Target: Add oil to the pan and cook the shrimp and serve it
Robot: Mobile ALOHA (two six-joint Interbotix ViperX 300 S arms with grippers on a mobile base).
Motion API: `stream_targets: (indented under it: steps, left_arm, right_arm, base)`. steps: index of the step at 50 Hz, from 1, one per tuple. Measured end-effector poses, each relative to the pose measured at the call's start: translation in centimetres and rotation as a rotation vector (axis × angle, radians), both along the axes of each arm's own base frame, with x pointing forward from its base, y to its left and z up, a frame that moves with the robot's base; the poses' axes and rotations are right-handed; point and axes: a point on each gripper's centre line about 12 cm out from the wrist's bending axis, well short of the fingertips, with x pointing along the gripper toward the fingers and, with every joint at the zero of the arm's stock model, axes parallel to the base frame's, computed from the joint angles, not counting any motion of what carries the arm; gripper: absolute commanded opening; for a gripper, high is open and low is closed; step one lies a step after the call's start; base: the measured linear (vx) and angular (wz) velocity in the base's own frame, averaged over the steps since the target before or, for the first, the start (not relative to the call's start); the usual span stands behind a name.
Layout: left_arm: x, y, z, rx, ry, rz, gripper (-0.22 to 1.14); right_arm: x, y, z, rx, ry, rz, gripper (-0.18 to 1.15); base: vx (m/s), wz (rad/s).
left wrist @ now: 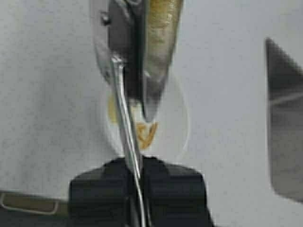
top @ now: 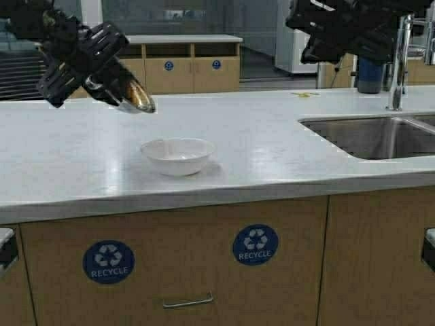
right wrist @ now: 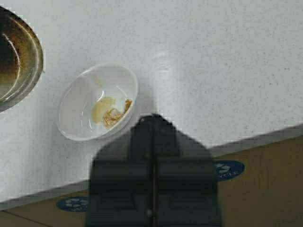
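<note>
Serving: we are holding the pan [top: 133,96] tipped steeply on its side, up in the air to the left of the bowl [top: 178,155], with nothing visible left inside it.
Shrimp: the shrimp [right wrist: 113,115] is lying in the bottom of the bowl, beside a small pool of oil [right wrist: 101,108]; in the left wrist view both are showing through below the pan's edge.
Bowl: it is sitting upright on the counter [top: 272,146], well apart from the sink [top: 380,136].
Left gripper: our left gripper [left wrist: 136,171] is clamped on the pan's thin handle, fingers pressed together around it.
Right gripper: our right gripper [right wrist: 152,142] is hanging high over the counter's front edge, fingers together, holding nothing.
Stage: we are judging the serving as all but done, with only the pan left to put down.
Risk: the handle is thin and slick, so the tilted pan may be twisting in our grip.
Risk: swinging the pan low over the bowl could be knocking it or tipping the shrimp out.
Risk: leftover oil may be dripping onto the counter while the pan stays tilted.
</note>
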Motion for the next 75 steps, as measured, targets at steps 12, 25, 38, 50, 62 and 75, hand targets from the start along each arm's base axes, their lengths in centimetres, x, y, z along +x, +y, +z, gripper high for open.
stream_targets:
  steps: [12, 25, 38, 50, 62, 75]
  left_arm:
    - [-1.6, 1.4, -1.5, -0.187, -0.080, 0.101, 0.04]
    - [-2.9, 1.9, -5.7, -0.282, -0.063, 0.124, 0.04]
    - [-3.4, 2.7, -9.7, -0.381, -0.038, 0.115, 0.04]
    - [-3.2, 3.0, -13.2, -0.466, -0.018, 0.087, 0.04]
    - [-1.4, 1.3, -14.6, -0.563, -0.029, -0.009, 0.04]
    - [-0.8, 1.4, -16.2, -0.635, -0.017, 0.014, 0.04]
  right_arm:
    - [0.0, 0.0, 0.0, 0.001, 0.001, -0.001, 0.06]
    - [0.0, 0.0, 0.0, 0.001, -0.001, 0.000, 0.06]
    - [0.0, 0.0, -0.1, -0.001, 0.003, 0.001, 0.06]
    - [-0.2, -0.1, -0.3, -0.003, 0.009, -0.001, 0.06]
    - [-0.4, -0.2, -0.8, -0.011, 0.022, -0.001, 0.06]
    - [-0.5, -0.3, -1.2, -0.016, 0.033, -0.001, 0.06]
  base:
    - [0.00, 0.00]
    - [0.00, 0.00]
    - [0.01, 0.02]
    - [0.01, 0.04]
    - [0.02, 0.04]
    - [0.01, 0.01]
